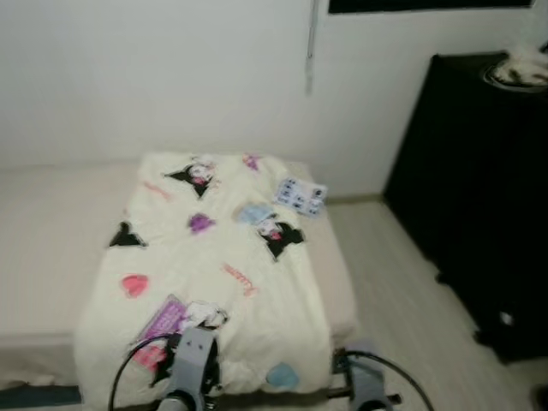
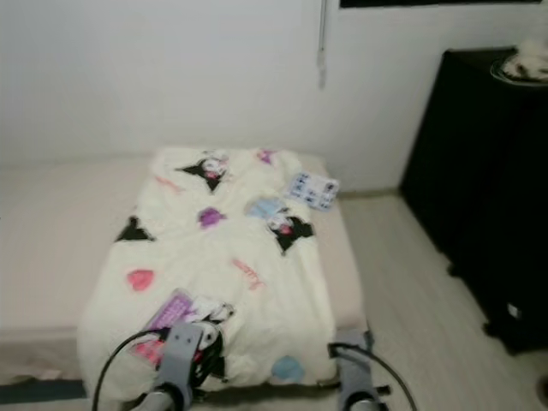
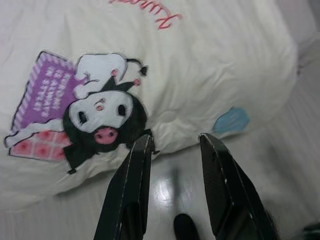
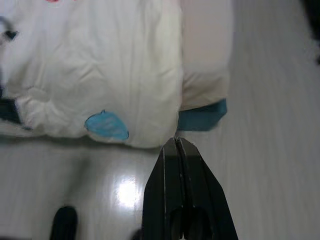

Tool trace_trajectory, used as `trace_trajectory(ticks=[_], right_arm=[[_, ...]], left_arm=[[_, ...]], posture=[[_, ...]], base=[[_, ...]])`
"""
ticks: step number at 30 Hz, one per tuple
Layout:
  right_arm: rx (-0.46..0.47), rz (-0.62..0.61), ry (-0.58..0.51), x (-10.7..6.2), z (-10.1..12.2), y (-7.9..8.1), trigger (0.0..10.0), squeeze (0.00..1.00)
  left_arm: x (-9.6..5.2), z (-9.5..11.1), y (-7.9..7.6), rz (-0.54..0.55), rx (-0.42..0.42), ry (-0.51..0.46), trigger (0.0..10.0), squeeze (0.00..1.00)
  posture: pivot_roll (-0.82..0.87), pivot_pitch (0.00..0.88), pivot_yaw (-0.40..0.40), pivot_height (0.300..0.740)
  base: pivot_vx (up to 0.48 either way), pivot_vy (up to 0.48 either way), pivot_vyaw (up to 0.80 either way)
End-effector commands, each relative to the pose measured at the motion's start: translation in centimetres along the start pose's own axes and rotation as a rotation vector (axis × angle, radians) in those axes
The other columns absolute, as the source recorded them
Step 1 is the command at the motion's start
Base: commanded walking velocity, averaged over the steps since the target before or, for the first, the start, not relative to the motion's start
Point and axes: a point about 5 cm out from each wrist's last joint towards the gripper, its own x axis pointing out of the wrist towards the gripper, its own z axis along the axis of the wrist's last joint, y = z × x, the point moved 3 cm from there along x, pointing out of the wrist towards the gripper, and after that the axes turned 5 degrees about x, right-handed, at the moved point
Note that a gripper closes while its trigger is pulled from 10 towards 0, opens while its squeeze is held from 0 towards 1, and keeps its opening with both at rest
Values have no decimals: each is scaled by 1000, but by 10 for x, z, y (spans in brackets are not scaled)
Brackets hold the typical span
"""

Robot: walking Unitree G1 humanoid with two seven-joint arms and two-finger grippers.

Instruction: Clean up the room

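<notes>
I stand at the foot of a low bed [image 1: 342, 282], which occupies the centre of the head-camera frame. A cream comforter [image 1: 214, 257] with cartoon prints covers most of the mattress; its near edge hangs over the foot of the bed toward the pale floor [image 1: 411, 291]. Printed on it are black-and-white cartoon characters, pink and blue hearts, and a purple sign panel in the lower left of the frame. A small white card with blue pictures [image 1: 300, 196] lies on the comforter near its far right corner, just above centre. A tall black cabinet [image 1: 479, 188] stands at the right edge of the frame, against the white wall [image 1: 171, 77]; a pale bundle [image 1: 521, 67] sits on its top in the upper right corner.

My left gripper [image 3: 172, 142] is at the bottom of the frame, left of centre, over the floor at the hanging edge of the comforter. Its jaws are spread, with nothing between them.

My right gripper [image 4: 178, 142] is at the bottom of the frame, right of centre, over the floor just off the comforter's near right corner. Its jaws are pressed together, empty. A teal strip [image 4: 202, 116] shows under the mattress edge there.
</notes>
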Motion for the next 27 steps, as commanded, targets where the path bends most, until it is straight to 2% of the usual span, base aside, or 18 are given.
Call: trace_trajectory(ticks=[1,27], right_arm=[[4,-13,20,-2,-5,-4,10000,0],[3,-12,20,-2,-6,-4,10000,0]], left_arm=[[-3,-8,-1,-3,0,28,10000,0],[-3,-8,-3,-13,2,30,10000,0]], posture=[[-34,123,42,740],[-37,117,43,740]], base=[[0,-401,0],[0,-396,0]])
